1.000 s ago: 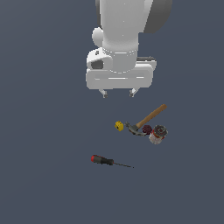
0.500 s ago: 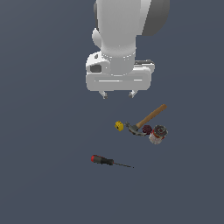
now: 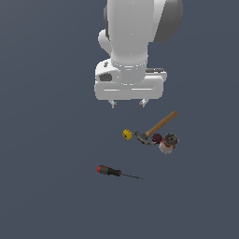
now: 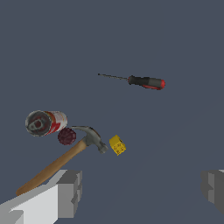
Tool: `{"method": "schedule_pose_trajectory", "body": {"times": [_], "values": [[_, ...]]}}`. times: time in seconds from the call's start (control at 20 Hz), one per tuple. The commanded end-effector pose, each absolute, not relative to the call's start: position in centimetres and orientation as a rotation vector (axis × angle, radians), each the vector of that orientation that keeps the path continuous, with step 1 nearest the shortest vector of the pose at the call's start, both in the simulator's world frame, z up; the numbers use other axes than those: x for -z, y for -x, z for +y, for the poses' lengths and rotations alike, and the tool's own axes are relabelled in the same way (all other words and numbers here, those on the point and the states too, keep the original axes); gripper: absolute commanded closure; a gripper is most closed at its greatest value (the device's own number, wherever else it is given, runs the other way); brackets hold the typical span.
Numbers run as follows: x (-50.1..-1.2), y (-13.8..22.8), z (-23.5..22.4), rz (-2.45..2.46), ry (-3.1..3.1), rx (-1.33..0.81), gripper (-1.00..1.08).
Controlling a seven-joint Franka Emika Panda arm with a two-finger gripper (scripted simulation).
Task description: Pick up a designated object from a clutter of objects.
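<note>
Hanging above the desk point(image 3: 46, 140), my arm points straight down, wrist and white hand stacked over the tool point(image 3: 127, 103). In the exterior view the two short fingertips point(image 3: 112, 104) poke out below the hand, well apart, with nothing between them. The wrist view agrees: one grey finger point(image 4: 70, 192) stands at one edge of the picture and the other at the far edge, a wide bare gap of desk between. My tool is open and empty, clear of every object.

Nearest the camera in the exterior view lies the screwdriver point(image 3: 108, 171), alone, its red-and-black handle toward the exterior view's left and its thin shaft running right. It sits well apart from the rest.

Farther back is the cluster. The yellow block point(image 3: 127, 134) is at its left end, just beside the hammer point(image 3: 156, 127) head. The hammer's wooden handle slants up and away to the exterior view's right. Tucked against the handle is the dark red lump point(image 3: 157, 138), and right beside the lump, at the cluster's right end, is the can point(image 3: 168, 142), white and red with a dark top. In the wrist view the can point(image 4: 45, 123) appears tipped, its metal end facing the camera, close to the lump point(image 4: 66, 136); I cannot tell whether they touch.

My tool hovers behind and above this cluster, toward the exterior view's left of the can.
</note>
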State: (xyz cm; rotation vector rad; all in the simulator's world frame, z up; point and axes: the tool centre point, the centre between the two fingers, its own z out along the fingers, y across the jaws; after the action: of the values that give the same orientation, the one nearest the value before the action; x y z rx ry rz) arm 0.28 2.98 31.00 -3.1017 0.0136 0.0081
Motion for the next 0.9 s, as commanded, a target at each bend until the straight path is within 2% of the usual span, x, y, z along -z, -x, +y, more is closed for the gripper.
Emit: {"method": "schedule_pose_trajectory", "body": {"times": [0.0,0.35,0.85], "values": [[-30.2,-0.6,3.9,-0.016,3.108,-0.01,-0.92],[-26.2,-2.2,8.5,-0.166,3.128,-0.01,-0.92],[-17.5,-3.0,18.9,-0.485,3.112,-0.003,-0.92]]}}
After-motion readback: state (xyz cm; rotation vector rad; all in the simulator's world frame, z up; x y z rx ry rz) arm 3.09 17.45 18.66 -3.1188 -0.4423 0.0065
